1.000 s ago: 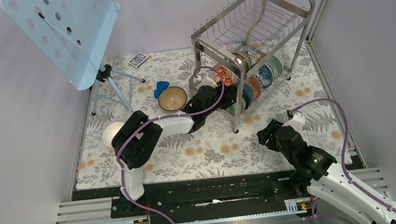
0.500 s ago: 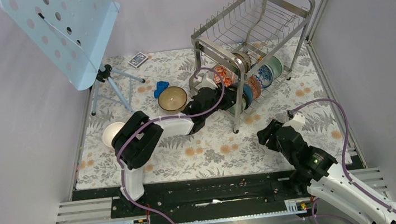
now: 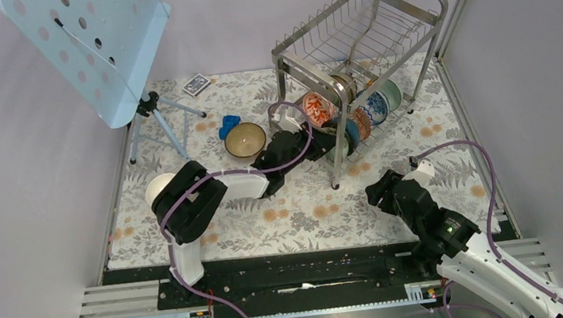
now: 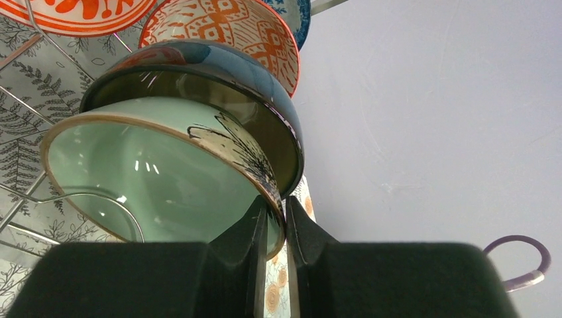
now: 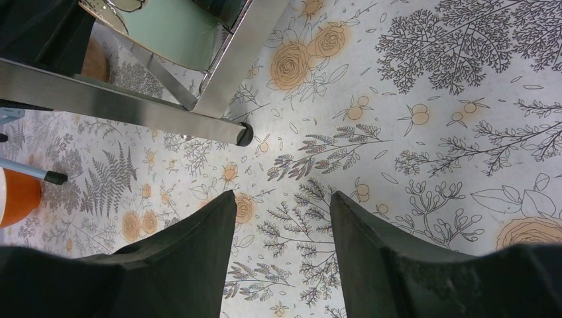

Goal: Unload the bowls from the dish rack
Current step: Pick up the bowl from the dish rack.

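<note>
Floral mat (image 3: pixel 300 213), left gripper (image 4: pixel 275 211) clamped on pale green bowl (image 4: pixel 132 172), right gripper (image 5: pixel 281 209) parted, empty.

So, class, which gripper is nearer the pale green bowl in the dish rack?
Left. The left gripper pinches the rim of the pale green bowl in the dish rack; the right gripper hangs open over the cloth, outside the rack's leg, apart from the bowl.

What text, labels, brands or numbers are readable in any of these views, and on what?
None legible in any view.
On the small blue-patterned box, seen from the top camera: any print is too small to read.
On the orange-patterned bowl and the pale green bowl: decoration only, no lettering.
</note>
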Tool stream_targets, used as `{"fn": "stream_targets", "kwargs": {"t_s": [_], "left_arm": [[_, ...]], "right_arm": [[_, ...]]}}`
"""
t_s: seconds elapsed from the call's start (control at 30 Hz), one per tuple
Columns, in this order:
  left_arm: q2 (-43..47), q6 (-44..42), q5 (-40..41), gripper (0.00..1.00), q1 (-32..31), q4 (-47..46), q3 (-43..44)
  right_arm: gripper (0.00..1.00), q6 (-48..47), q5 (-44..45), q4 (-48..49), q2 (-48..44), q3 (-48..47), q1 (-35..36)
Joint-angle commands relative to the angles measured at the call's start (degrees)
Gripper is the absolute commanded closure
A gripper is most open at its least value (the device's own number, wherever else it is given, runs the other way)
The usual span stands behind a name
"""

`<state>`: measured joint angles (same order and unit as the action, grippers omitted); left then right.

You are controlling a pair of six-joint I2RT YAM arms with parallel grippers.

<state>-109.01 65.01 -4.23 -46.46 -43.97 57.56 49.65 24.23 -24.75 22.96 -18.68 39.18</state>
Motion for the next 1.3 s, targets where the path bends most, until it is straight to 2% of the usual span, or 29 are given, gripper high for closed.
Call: {"fn": "stream_targets", "kwargs": {"t_s": [0.0, 0.43, 1.27], "left_arm": [[3.4, 0.1, 0.4, 1.00, 1.8, -6.6, -1.7], [2.1, 4.4, -1.4, 1.00, 3.6, -20.8, -5.6], [4.1, 7.9, -3.1, 1.00, 6.1, -35.4, -13.5]], "right_arm": [[0.39, -1.0, -0.3, 1.3, -0.5, 0.3, -0.4], [0.39, -1.3, -0.6, 1.5, -1.6, 0.7, -0.4], [0.40, -1.7, -1.1, 1.6, -2.5, 0.8, -0.4]]}}
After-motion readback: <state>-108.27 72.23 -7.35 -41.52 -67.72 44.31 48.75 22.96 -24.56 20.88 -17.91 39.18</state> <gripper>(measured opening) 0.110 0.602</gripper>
